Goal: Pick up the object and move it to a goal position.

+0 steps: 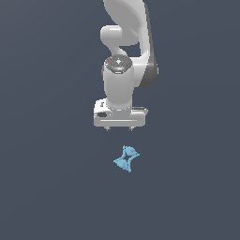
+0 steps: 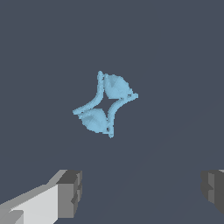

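nothing grasped yet. gripper (image 1: pixel 119 128) hangs spread wide and empty at frame centre; light-blue star-shaped object (image 1: pixel 126 159) lies just below it (no goal marker visible). descent, grasp, lift and transfer remain.

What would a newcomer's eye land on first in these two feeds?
First, the light-blue star-shaped object, the only colour on the dark grey floor, lying free just below the arm in the exterior view. Next, the white Panda arm descending from the top centre, its pincer open and apart from the object. In the wrist view the star sits beyond the grey fingertips.
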Available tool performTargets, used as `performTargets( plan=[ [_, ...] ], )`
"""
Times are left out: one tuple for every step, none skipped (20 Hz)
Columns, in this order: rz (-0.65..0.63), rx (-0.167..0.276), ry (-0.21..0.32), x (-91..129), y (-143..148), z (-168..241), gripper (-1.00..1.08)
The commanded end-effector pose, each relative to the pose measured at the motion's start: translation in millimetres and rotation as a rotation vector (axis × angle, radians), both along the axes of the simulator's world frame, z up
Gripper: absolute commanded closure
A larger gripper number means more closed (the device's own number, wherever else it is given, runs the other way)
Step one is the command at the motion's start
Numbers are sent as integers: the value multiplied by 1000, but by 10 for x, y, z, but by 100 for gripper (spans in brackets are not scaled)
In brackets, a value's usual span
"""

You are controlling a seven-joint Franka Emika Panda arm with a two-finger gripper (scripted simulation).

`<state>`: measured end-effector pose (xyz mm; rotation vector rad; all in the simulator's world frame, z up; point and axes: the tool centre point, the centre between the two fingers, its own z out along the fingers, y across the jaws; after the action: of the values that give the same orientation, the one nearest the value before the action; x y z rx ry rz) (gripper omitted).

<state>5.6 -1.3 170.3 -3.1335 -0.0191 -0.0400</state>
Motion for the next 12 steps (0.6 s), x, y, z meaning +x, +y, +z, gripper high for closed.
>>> performTargets(
  plan=[
    [0, 0, 0, 0, 0, 0, -92],
    [-1, 0, 0, -1, 2, 0, -92],
    [-3, 2, 1, -2, 4, 0, -92],
    [-7, 4, 2, -4, 10, 0, -92],
    [-12, 6, 3, -7, 18, -1, -92],
    [-19, 10, 5, -11, 27, -1, -92],
    [-27, 14, 7, -16, 39, -1, -92],
    [-34, 18, 9, -20, 49, -2, -92],
    [-40, 21, 11, -23, 58, -2, -92],
    [-44, 23, 12, -25, 64, -2, -92],
    [-47, 25, 13, -27, 67, -2, -92],
    [-48, 25, 13, -27, 69, -3, -92]
  ],
)
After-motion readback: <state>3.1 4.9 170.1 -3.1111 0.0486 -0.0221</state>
